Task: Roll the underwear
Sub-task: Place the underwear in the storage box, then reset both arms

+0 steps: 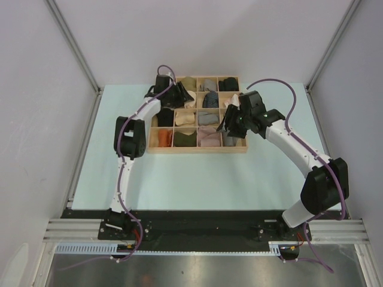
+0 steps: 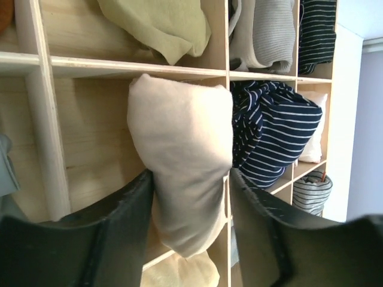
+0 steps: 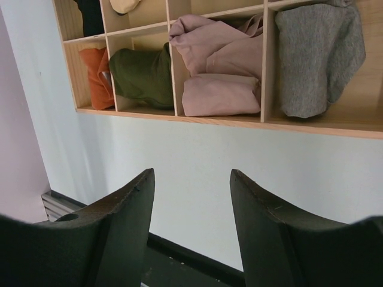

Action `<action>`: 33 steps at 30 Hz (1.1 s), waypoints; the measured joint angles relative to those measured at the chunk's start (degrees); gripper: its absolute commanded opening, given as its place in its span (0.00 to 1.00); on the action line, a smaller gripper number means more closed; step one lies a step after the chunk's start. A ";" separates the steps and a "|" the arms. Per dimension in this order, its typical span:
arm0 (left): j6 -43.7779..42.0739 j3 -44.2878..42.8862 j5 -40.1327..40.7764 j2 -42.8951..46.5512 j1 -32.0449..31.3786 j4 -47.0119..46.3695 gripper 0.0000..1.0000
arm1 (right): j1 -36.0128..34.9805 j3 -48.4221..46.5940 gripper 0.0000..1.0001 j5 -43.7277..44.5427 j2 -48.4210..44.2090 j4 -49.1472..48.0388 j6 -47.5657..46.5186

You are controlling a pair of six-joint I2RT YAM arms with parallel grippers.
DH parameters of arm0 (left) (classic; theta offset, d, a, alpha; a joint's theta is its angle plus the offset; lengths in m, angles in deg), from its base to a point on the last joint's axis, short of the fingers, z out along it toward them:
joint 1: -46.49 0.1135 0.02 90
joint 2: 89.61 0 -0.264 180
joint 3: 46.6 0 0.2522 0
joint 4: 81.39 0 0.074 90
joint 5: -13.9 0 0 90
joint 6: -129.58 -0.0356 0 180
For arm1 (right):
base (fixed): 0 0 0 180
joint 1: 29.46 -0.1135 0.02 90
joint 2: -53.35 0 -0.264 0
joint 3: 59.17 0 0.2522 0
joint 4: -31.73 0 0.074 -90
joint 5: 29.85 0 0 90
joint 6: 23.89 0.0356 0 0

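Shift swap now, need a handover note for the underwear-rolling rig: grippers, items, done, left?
Left gripper: fingers flank the cream roll in a compartment of the wooden box, beside the navy striped bundle. Gripped or released is unclear.
Right gripper: open, empty, over the right side of the box.
Rust-orange garment and black garment: in compartments.
Done: all three appear stowed.
Left: probably clear the left gripper off the cream roll and retract.
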 measured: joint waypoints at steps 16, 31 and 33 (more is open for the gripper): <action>-1.81 1.31 3.96 5.29 -0.17 8.35 1.00 | 0.00 -0.70 0.58 0.13 -0.02 -0.07 -0.94; -12.94 31.26 16.11 38.64 -0.17 7.89 1.00 | 9.14 6.49 0.58 4.39 -3.76 -9.18 -7.96; -13.90 40.72 17.81 47.10 -0.17 4.72 1.00 | 12.13 9.46 0.59 5.79 -5.22 -11.85 -9.14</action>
